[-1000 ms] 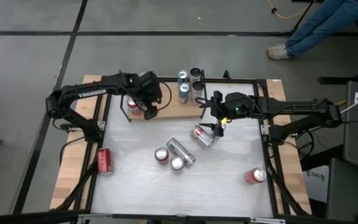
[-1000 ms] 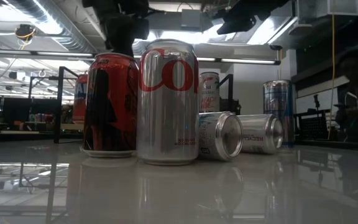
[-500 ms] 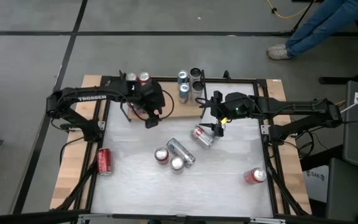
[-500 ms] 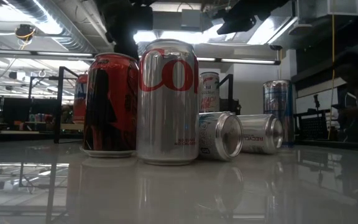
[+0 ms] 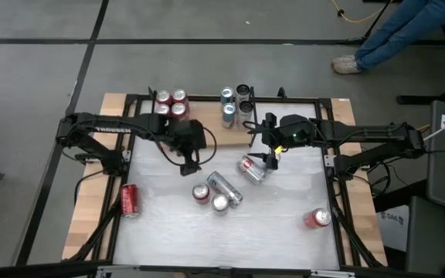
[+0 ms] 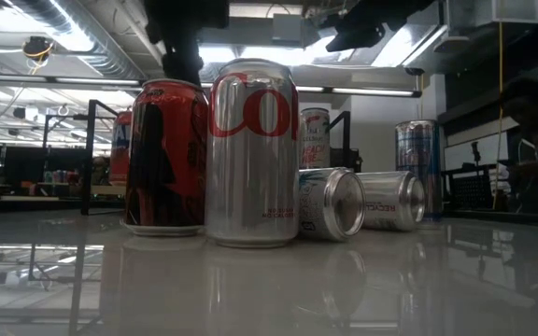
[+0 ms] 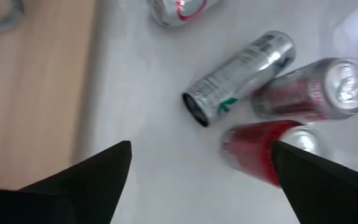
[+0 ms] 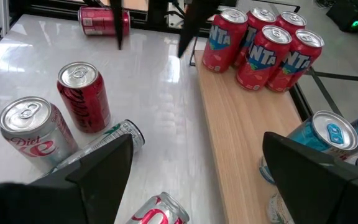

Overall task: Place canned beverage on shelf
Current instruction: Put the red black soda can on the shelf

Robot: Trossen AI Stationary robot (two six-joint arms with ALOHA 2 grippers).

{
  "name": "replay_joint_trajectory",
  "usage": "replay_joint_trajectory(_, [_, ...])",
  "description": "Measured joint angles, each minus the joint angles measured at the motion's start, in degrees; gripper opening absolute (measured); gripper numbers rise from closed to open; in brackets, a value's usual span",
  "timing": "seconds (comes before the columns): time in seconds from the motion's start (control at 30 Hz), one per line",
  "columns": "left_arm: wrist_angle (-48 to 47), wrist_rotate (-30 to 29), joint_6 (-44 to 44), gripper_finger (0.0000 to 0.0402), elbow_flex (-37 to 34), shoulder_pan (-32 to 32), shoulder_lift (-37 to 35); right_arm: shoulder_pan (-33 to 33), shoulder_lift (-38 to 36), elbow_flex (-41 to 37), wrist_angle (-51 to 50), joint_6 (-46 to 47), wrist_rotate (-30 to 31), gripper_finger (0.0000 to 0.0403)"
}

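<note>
The left gripper (image 7: 197,180) shows as two dark fingers (image 7: 89,177) at the lower corners of the frame, standing wide apart with nothing between them. A light-brown wooden board (image 7: 33,81) fills the left side; the whitish glossy bench (image 7: 154,143) fills the rest. At centre right a slim silver can with green print (image 7: 238,78) lies on its side. Right of it a silver can with red lettering (image 7: 309,87) stands beside a red can (image 7: 260,152), lower right. Another silver-and-red can (image 7: 179,9) is cut off at the top edge.

Five red Fanta cans (image 8: 261,46) on the light-brown wooden shelf (image 8: 235,137); a red Coca-Cola can (image 8: 82,96) – silver top – beside a silver Diet Coke can (image 8: 33,134) with red lettering; whitish tabletop (image 5: 276,224).
</note>
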Motion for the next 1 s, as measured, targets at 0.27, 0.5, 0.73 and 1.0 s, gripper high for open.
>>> replay_joint_trajectory(0.27, [3.5, -0.8, -8.2, 0.038, 0.0, -7.7, 0.0, 0.0, 0.0, 0.0, 0.0, 0.2, -2.0, 0.0349])
replay_joint_trajectory(0.5, [5.7, -7.6, -27.1, 0.038, 0.0, -14.6, 0.0, 0.0, 0.0, 0.0, 0.0, 4.9, -2.0, 0.0349])
replay_joint_trajectory(0.73, [5.7, -16.2, -45.4, 0.038, 0.0, -20.3, 0.0, 0.0, 0.0, 0.0, 0.0, 5.0, -2.0, 0.0349])
replay_joint_trajectory(1.0, [5.8, -21.8, -50.8, 0.038, 0.0, -24.5, 3.2, 0.0, 0.0, 0.0, 0.0, 5.0, -2.0, 0.0349])
